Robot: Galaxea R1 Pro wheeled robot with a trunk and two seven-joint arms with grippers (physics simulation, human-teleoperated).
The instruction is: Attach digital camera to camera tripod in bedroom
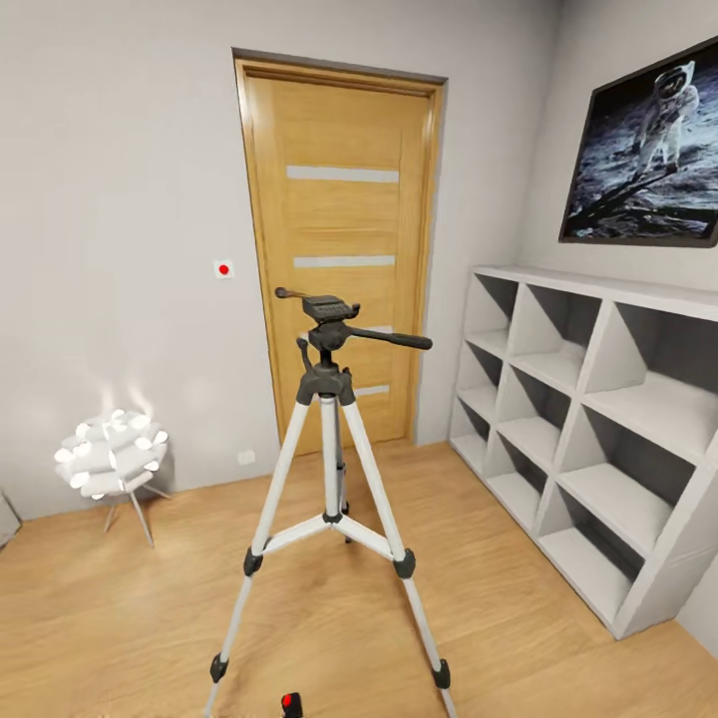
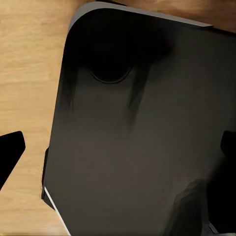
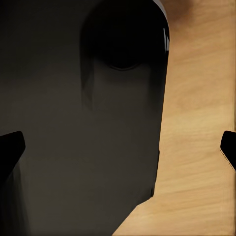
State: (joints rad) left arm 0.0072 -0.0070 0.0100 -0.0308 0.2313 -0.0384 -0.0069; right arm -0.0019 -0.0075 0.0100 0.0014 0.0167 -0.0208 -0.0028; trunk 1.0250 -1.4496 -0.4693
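The camera tripod point(image 1: 330, 469) stands upright on the wood floor in the middle of the head view, silver legs spread, its black head point(image 1: 329, 309) bare on top and its pan handle point(image 1: 391, 339) pointing right. At the picture's lower edge, between the tripod's front feet, sits a small black thing with a red dot, the digital camera point(image 1: 290, 704), partly cut off. In the left wrist view my left gripper point(image 2: 119, 147) is open, its dark fingertips point(image 2: 11, 152) far apart over my dark base. My right gripper point(image 3: 119, 147) is open too, with nothing between its fingertips point(image 3: 11, 147).
An oak door point(image 1: 341, 249) is behind the tripod. A grey cube shelf point(image 1: 588, 429) lines the right wall under a framed astronaut picture point(image 1: 648, 150). A white spiky-ball lamp point(image 1: 112, 454) stands at the left. My dark base point(image 2: 142, 128) hangs over the wood floor point(image 3: 201, 123).
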